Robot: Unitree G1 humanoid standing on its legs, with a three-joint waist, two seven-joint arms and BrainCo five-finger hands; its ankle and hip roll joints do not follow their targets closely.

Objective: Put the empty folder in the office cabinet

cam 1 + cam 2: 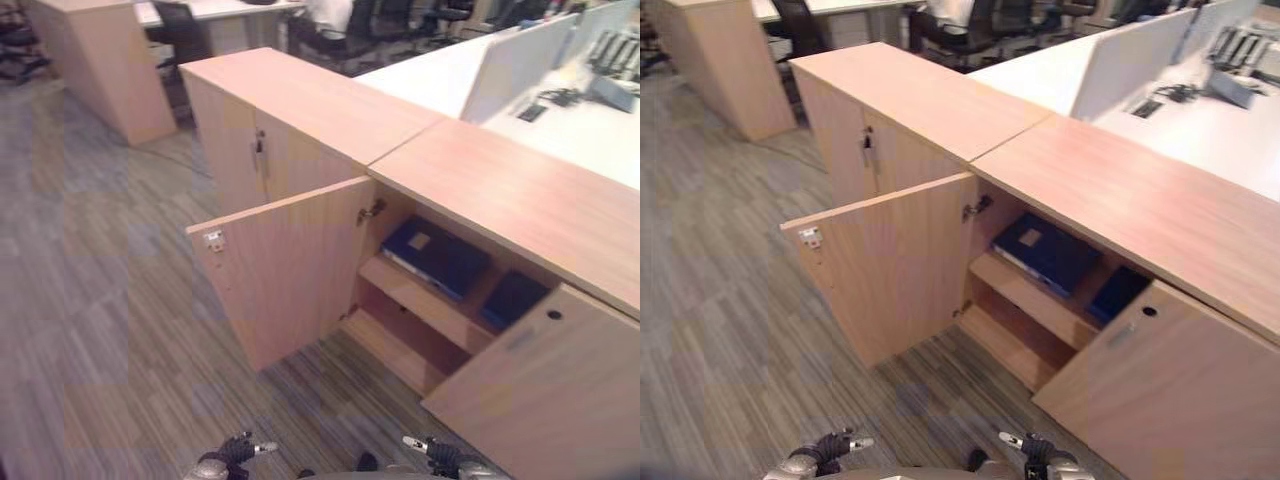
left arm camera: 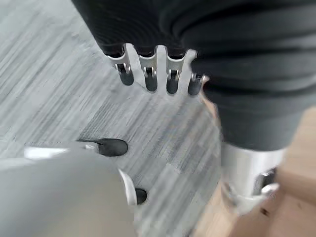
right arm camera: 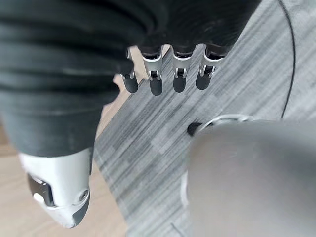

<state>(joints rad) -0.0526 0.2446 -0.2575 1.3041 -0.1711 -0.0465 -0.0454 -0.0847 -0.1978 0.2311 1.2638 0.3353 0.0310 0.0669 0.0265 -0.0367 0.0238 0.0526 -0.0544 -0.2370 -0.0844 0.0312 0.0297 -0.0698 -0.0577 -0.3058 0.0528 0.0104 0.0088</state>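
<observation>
Folder (image 1: pixel 436 256) lies on the upper shelf (image 1: pixel 420 300) inside the office cabinet (image 1: pixel 520 200), door (image 1: pixel 285 270) open. Left hand (image 2: pixel 148 74) and right hand (image 3: pixel 168 74) hang relaxed, empty, well short of cabinet. Placement looks done; closing the door likely next.

The right hand (image 3: pixel 163 74) hangs over striped grey carpet (image 3: pixel 148 143), fingers relaxed and empty. Pale wood (image 3: pixel 15 197) sits beside it.
</observation>
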